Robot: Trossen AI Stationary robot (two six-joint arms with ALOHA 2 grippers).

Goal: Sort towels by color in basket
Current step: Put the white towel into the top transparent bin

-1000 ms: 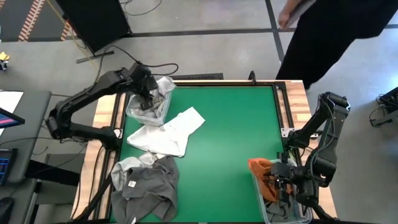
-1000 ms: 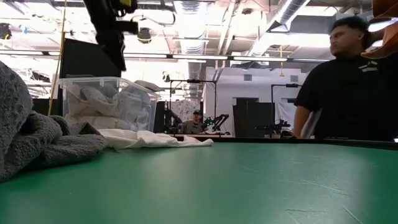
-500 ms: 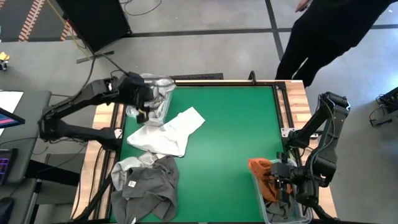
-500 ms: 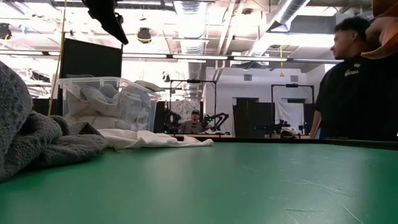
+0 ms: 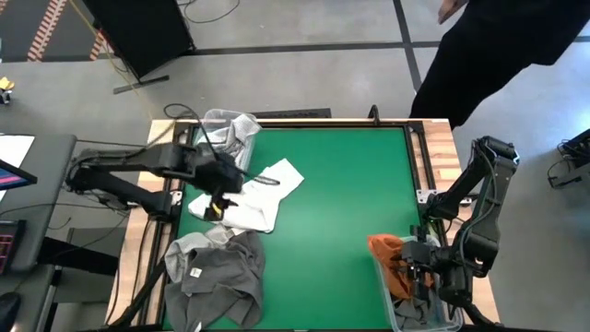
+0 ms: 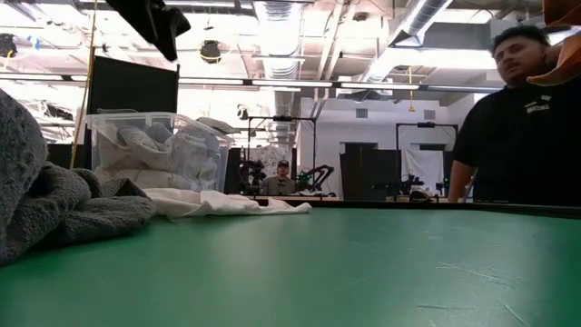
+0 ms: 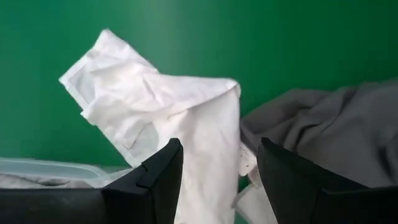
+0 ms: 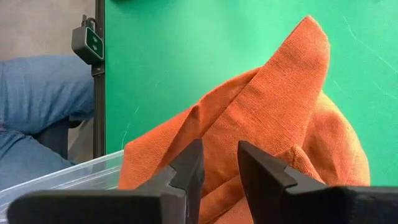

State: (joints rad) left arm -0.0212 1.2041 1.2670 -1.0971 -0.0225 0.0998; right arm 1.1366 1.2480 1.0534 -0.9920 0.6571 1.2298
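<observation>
**Left arm quit the bin and swung out over the white towel**

At the table's near right corner the right tool [image 5: 419, 277] sat parked over the clear right-hand bin [image 8: 62, 177], its fingers a little apart and clamped on the rust-orange towel [image 5: 387, 251] draped over that bin's rim. At the near left corner the dark grey towels [image 5: 217, 277] lay heaped and unsorted. Farther in, the left tool [image 5: 218, 189] — a second earlier poised over the clear left bin [image 5: 224, 122] at the far left corner — had drawn away from it and hung above the white towel [image 7: 168, 118] sprawled on the green table [image 5: 341, 194], fingers spread and empty. Pale cloth [image 6: 159, 154] already filled that far bin. The move read as one drop finished and the next pick lining up — the white towel the likely target. A person in black [image 6: 517, 118] stood beyond the table's far edge.
</observation>
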